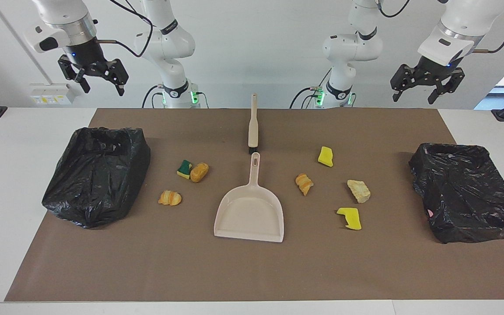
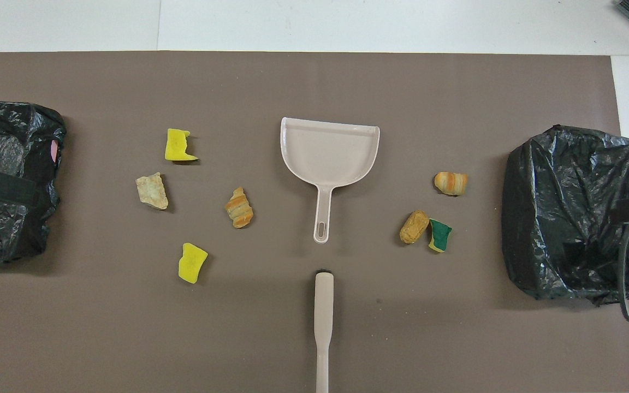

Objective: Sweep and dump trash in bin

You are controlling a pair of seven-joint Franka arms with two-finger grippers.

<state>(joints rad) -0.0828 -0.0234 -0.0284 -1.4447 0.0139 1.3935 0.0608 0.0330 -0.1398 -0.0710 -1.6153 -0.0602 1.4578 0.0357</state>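
Both arms wait up high: the left gripper and the right gripper have their fingers apart and hold nothing. The trash lies in bits on the mat on both sides of the dustpan, between two black bins. The brush lies nearer the robots.

One camera faces me from high across the table; another looks steeply down from above my end. Both share the brown paper mat.
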